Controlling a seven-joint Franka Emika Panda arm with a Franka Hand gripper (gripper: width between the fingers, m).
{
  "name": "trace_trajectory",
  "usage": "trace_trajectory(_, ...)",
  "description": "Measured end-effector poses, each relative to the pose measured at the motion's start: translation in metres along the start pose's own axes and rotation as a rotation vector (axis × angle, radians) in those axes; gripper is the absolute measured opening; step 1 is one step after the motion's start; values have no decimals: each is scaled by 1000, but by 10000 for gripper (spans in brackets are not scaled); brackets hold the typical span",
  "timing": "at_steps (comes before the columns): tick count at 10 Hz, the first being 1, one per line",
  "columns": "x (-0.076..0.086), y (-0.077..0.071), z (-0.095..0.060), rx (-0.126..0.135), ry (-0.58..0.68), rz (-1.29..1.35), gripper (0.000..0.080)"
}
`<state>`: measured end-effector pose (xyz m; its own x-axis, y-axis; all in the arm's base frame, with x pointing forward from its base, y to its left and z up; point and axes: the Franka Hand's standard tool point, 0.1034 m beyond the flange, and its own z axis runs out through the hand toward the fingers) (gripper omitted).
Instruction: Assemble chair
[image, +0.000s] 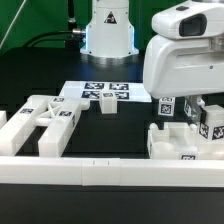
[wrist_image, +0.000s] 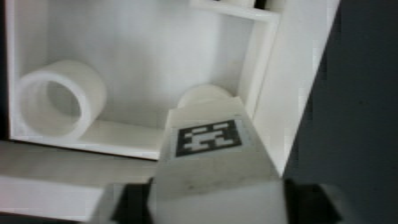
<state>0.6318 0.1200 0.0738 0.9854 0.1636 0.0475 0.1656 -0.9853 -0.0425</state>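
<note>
My gripper (image: 203, 106) hangs over the right side of the table, under the white arm. In the wrist view a white leg bar (wrist_image: 214, 150) with a square tag fills the gap between the two dark fingers (wrist_image: 139, 204), and both touch its sides, so my gripper (wrist_image: 217, 204) is shut on it. Just beyond the bar lies the white seat block (wrist_image: 63, 95), which has a round hole; in the exterior view the seat block (image: 180, 140) sits right below the gripper. The X-braced frame (image: 45, 115) lies at the exterior view's left.
The marker board (image: 105, 91) lies flat at the back centre, with a small white piece (image: 108, 107) in front of it. A long white rail (image: 100, 175) runs along the front edge. The arm's base (image: 108, 30) stands at the back.
</note>
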Motion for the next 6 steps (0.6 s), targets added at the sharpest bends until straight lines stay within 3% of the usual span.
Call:
trace_trajectory(2, 0, 0, 0, 0, 0, 11, 285)
trace_trajectory(6, -1, 6, 0, -2, 6, 369, 285)
